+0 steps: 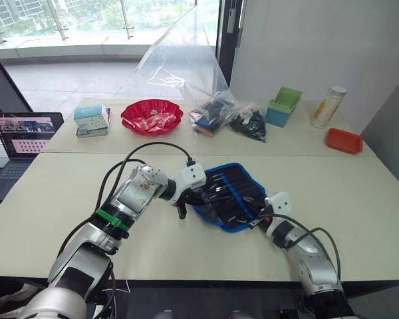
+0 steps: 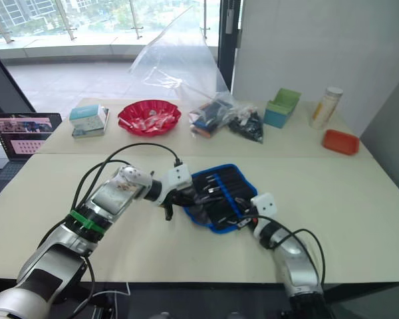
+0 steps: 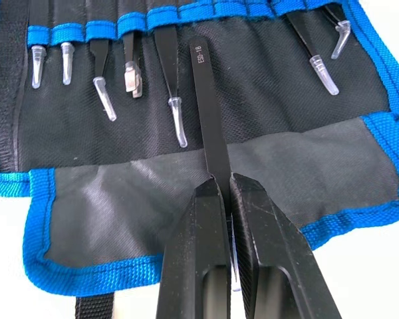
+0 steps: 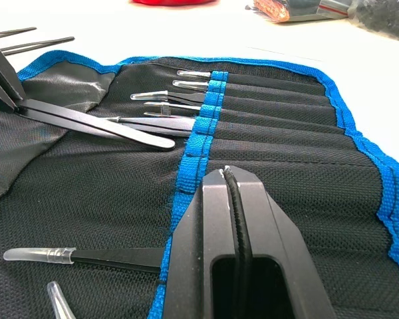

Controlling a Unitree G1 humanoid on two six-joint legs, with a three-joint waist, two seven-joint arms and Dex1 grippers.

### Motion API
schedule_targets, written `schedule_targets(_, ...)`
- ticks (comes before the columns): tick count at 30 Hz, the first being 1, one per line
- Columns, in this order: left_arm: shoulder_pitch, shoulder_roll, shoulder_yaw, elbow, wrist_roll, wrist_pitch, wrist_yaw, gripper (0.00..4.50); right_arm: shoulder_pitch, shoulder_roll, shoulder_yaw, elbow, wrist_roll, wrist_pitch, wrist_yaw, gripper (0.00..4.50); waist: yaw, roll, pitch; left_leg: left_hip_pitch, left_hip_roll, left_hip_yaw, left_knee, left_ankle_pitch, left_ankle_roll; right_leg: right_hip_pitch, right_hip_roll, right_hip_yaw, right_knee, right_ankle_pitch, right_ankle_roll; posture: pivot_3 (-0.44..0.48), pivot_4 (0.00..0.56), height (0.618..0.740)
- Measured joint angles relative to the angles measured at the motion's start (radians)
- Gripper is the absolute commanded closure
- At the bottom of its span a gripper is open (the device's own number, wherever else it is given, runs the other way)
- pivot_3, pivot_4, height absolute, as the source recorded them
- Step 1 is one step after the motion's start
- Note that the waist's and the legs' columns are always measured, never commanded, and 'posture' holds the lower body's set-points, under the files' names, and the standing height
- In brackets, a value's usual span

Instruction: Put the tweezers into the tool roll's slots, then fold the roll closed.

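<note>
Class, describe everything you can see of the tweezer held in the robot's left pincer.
The held tweezer is a slim, flat, matte black metal strip with small pale lettering at its blunt end. The left pincer, shut, clamps it near its other end. It lies low over the open tool roll, its blunt end pointing toward a blue-edged slot, beside other tweezers already slotted with clear tip caps. Whether it has entered the slot cannot be told.

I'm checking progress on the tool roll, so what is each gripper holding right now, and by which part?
The left gripper pinches one of the tweezers by its end nearest the gripper. The right gripper is closed at the tool roll's black pocket fabric.
</note>
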Motion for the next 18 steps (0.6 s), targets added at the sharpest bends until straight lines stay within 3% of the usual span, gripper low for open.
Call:
schedule_targets(12,-0.068,-0.122,0.001,0.169,0.035,-0.075,0.013,4.49,0.018,0.0,-0.003,-0.025,0.001,0.014,-0.003,4.5,0.003,0.0,0.0,-0.001,-0.001,-0.001,0.001,0.0,0.0,0.001,0.0,0.0,0.0,0.0,0.0,0.0,0.15,0.74)
schedule_targets(18,-0.137,-0.217,0.001,0.34,0.073,-0.156,0.02,4.49,0.022,0.0,-0.002,-0.029,0.0,0.014,-0.004,4.5,0.003,0.0,0.0,-0.001,-0.001,-0.001,0.001,0.0,0.0,0.001,0.0,-0.001,0.0,0.0,0.0,0.0,0.15,0.74)
